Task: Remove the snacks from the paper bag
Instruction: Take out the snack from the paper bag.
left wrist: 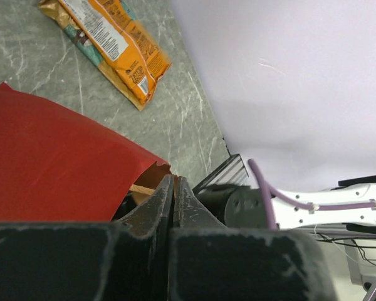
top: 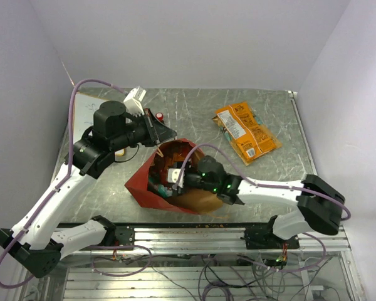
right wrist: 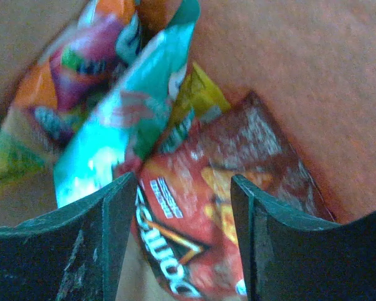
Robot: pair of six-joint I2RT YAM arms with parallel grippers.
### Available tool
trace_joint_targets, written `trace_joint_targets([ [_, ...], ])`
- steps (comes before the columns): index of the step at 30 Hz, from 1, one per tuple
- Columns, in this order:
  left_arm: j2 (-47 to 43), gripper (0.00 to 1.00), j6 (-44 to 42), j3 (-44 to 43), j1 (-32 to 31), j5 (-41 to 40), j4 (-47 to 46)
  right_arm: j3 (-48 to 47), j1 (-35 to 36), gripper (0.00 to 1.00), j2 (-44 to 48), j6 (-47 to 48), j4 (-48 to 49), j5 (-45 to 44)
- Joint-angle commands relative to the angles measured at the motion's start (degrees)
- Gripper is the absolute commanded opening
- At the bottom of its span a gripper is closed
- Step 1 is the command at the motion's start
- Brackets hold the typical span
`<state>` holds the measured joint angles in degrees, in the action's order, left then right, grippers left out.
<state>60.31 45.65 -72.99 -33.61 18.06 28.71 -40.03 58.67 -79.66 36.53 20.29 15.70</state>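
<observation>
The left tool (left wrist: 173, 191), closed, seems to pinch the paper bag (left wrist: 50, 163) by its rim to hold the mouth open. Inside, the right tool (right wrist: 183, 188) gapes empty astride the red chip packet (right wrist: 197, 241).

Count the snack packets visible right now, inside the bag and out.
6. One orange packet and a gold-and-teal one under it lie on the table. Four are inside the paper bag: red Doritos bag at the open right pincer, teal packet, orange-purple packet, yellow-green packet. More may be hidden.

A robotics lab cell: plain white walls (top: 194, 37) box in a grey marbled worktop (top: 194, 106); an aluminium rail (top: 188, 236) and loose cables (top: 207, 279) run along the frame's bottom edge.
</observation>
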Motion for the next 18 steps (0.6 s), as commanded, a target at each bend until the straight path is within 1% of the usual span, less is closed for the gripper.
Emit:
trace_joint_targets([
  [1, -1.6, 0.07, 0.3, 0.3, -0.4, 2.4, -5.6, -0.8, 6.0, 0.64, -7.2, -11.5, 18.8, -14.0],
  [4, -0.9, 0.07, 0.6, -0.2, -0.4, 3.3, -5.4, -4.0, 9.0, 0.68, -13.0, -14.5, 24.3, -24.4],
  [5, -0.6, 0.07, 0.7, -0.4, -0.4, 3.5, -5.2, -5.1, 9.4, 0.69, -14.5, -16.3, 25.3, -26.6],
  [8, 0.2, 0.07, 0.4, -0.8, -0.4, 4.8, -5.2, -7.3, 9.7, 0.78, -18.7, -20.9, 28.9, -33.1],
  [10, 0.3, 0.07, 0.3, -1.1, -0.4, 5.3, -4.3, -8.7, 10.2, 0.82, -21.2, -21.0, 30.6, -38.6],
  [13, -0.2, 0.07, -0.1, -1.5, -0.4, 4.7, -2.7, -11.1, 10.2, 0.84, -24.6, -20.1, 31.8, -47.8],
  [15, -0.5, 0.07, -0.4, -1.9, -0.4, 4.2, -1.7, -12.3, 10.2, 0.85, -26.9, -19.5, 31.5, -50.2],
  [18, -0.7, 0.07, -0.3, -1.7, -0.4, 4.5, -1.4, -13.1, 10.1, 0.85, -28.6, -19.9, 31.2, -50.7],
])
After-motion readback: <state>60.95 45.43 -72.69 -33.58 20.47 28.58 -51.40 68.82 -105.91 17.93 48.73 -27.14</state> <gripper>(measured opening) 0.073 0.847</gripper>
